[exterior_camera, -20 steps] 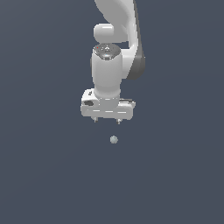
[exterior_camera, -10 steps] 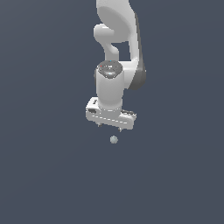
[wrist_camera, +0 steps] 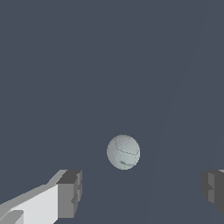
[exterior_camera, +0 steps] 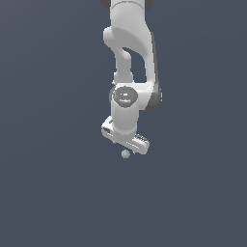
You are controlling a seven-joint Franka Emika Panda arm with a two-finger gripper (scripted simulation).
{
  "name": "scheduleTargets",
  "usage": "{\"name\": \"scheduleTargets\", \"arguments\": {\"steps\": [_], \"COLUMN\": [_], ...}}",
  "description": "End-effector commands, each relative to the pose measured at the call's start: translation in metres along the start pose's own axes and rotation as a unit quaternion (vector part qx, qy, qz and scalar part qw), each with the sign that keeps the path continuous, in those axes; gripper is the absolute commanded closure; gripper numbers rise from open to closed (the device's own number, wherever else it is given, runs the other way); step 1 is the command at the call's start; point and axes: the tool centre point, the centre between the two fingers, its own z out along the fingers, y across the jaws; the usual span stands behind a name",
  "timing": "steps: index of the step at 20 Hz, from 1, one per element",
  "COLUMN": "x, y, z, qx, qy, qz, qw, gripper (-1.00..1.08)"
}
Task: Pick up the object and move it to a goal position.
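The white Panda arm (exterior_camera: pixel 129 62) reaches down from the top of the exterior view, its wrist folded so that the gripper (exterior_camera: pixel 126 144) points at the flat dark grey-blue floor (exterior_camera: pixel 53 193). The hand's crossbar sits tilted in that view, lower toward the exterior view's right. Just under it lies the ball (exterior_camera: pixel 126 154), a tiny pale grey-white sphere, wholly in view below the hand's lower edge; from this angle the fingertips themselves are too small and too hidden to make out. The wrist view gives the clearer reading: the ball (wrist_camera: pixel 123 152) shows as a smooth pale sphere with faint seam-like lines and a small dark mark on its surface, resting on the floor (wrist_camera: pixel 87 65) with nothing else near it. Two fingers (wrist_camera: pixel 70 194) with dark grey pads enter that picture, one on each side of the ball, and the gripper (wrist_camera: pixel 142 190) is spread wide, with bare floor visible between each pad and the ball. The ball sits between the two pads, closer to the one attached to the white finger body than to the other, which is cut off by the picture's edge. Neither pad touches the ball, so the fingers are released and hold nothing.
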Motion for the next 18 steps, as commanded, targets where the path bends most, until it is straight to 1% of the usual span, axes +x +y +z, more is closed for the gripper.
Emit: {"name": "scheduleTargets", "arguments": {"steps": [1,9,15,18], "x": [-0.001,-0.004,-0.004,-0.004], "y": [-0.002,-0.005,-0.006,-0.005], "z": [0.01,0.027,0.03,0.037], "qx": [-0.001,-0.003,-0.003,-0.003], "qy": [-0.003,-0.009,-0.009,-0.009], "qz": [0.023,0.061,0.062,0.063], "qw": [0.9997,0.9981,0.998,0.998], "gripper": [-0.92,-0.92,-0.92,-0.92]}}
